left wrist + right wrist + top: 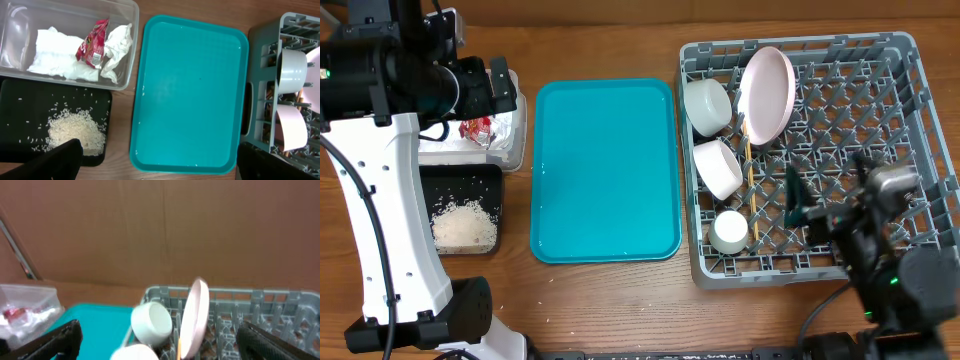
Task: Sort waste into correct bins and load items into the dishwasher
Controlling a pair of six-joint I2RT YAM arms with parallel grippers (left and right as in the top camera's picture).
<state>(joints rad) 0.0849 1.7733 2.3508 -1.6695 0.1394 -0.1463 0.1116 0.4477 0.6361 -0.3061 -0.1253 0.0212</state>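
My left tool (159, 162) hung wide and empty above the clear tub (131, 20), which held the crumpled napkin (55, 55) and red sauce packet (92, 45). The rice (75, 132) lay heaped in the black tray (20, 100) just beside it. My right tool (159, 339) gaped wide too, holding nothing, over the grey rack (880, 120). There the pink plate (767, 92) stood on edge beside the bowls (707, 103), cup (729, 230) and chopsticks (750, 170). The teal tray (190, 90) sat between on the surface (620, 40).

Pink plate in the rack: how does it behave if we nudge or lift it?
The pink plate stands on edge in the grey rack, so a sideways nudge would probably tip it toward the white bowl. It looks rigid and smooth, so it is likely slippery at the thin rim.
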